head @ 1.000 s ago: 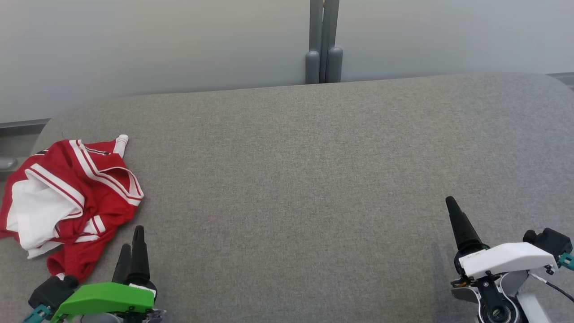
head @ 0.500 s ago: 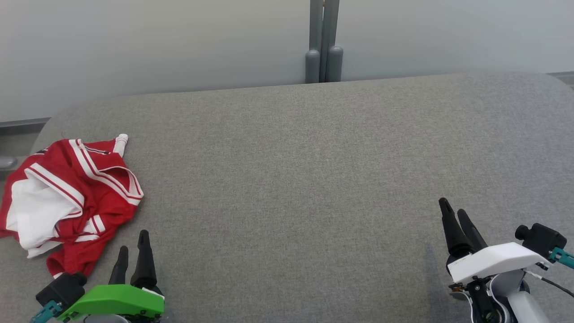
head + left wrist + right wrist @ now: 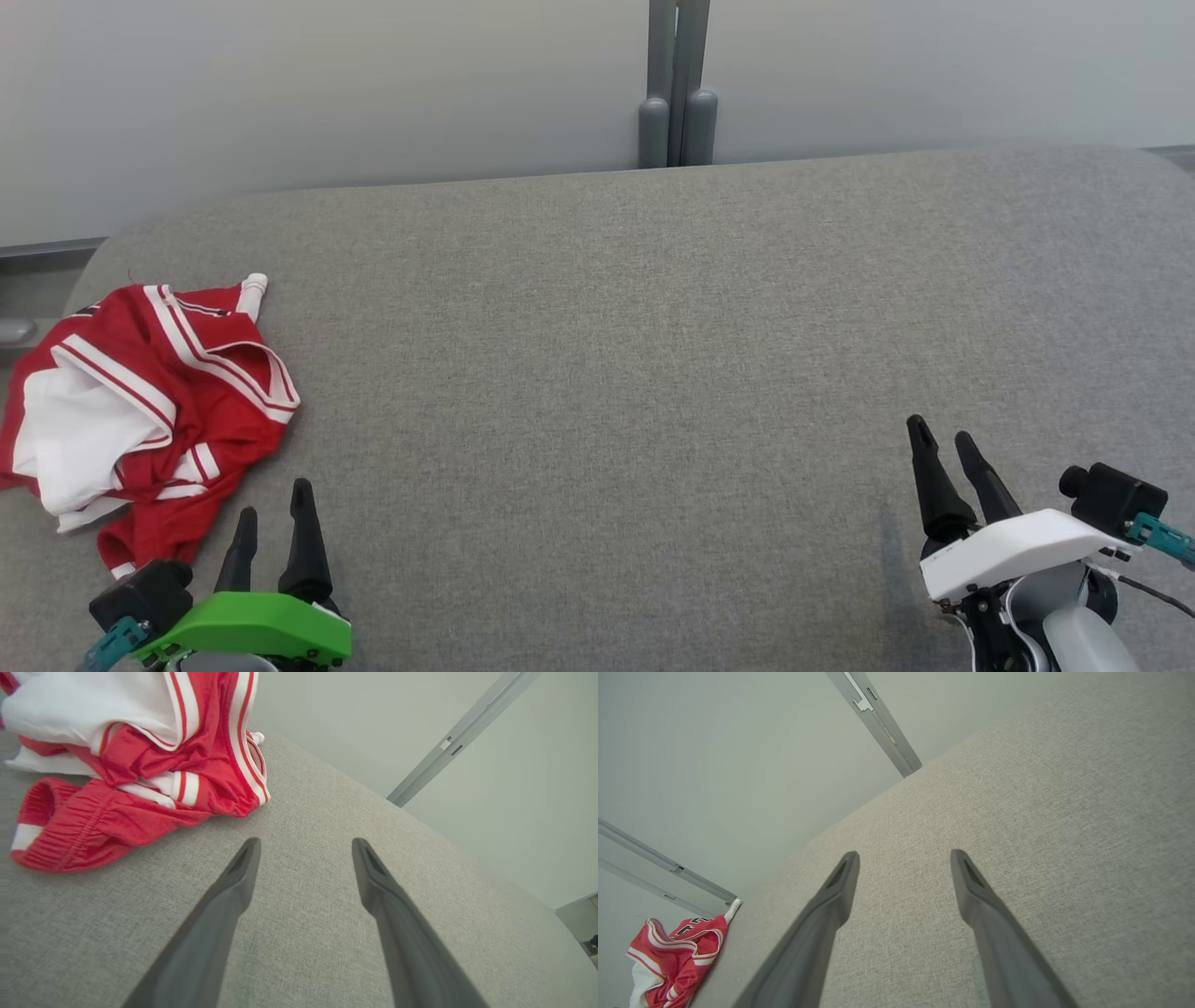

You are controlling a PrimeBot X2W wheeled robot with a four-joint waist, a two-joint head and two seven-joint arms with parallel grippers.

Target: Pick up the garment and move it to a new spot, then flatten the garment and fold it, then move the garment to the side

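A crumpled red garment (image 3: pixel 149 411) with white stripes and white lining lies bunched at the left edge of the grey fabric surface (image 3: pixel 607 373). In the left wrist view the garment (image 3: pixel 140 765) fills the upper left, just beyond the fingertips. In the right wrist view the garment (image 3: pixel 672 961) is small, far off at the lower left. My left gripper (image 3: pixel 274 499) sits at the lower left, just right of the garment's near hem, open and holding nothing. My right gripper (image 3: pixel 943 434) is at the lower right, open and empty, far from the garment.
A pale wall (image 3: pixel 373 84) runs behind the surface, with a grey vertical post (image 3: pixel 677 84) at its middle. The surface's rounded left corner (image 3: pixel 103 261) lies right behind the garment, with a dark ledge (image 3: pixel 37 252) beyond it.
My right gripper has shifted slightly left and turned, so both fingers now show. My left gripper has turned a little in place. The garment has not moved.
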